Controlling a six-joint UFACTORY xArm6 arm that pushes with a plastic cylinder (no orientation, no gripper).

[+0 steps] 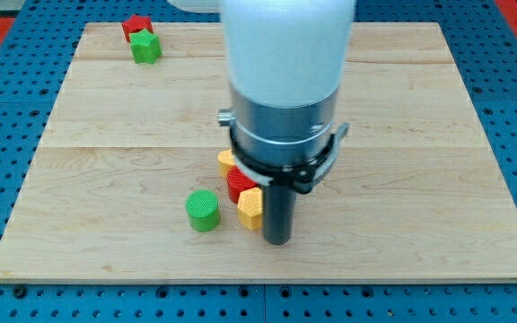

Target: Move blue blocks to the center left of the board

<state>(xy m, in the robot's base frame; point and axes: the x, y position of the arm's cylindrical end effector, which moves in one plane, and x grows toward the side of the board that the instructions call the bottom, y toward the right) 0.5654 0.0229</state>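
Observation:
No blue block shows in the camera view; the arm's body may hide some. My tip (278, 241) rests on the board near the view's bottom centre. It sits just right of a yellow block (251, 209) and touches or nearly touches it. A red block (238, 185) lies just above that yellow block, and a second yellow block (226, 162) peeks out above the red one, partly hidden by the arm. A green cylinder (203, 211) stands to the left of this cluster, apart from it.
A red block (135, 24) and a green block (145, 47) sit together at the board's top left corner. The wooden board (420, 135) lies on a blue pegboard surface. The arm's large white and grey body hides the board's top centre.

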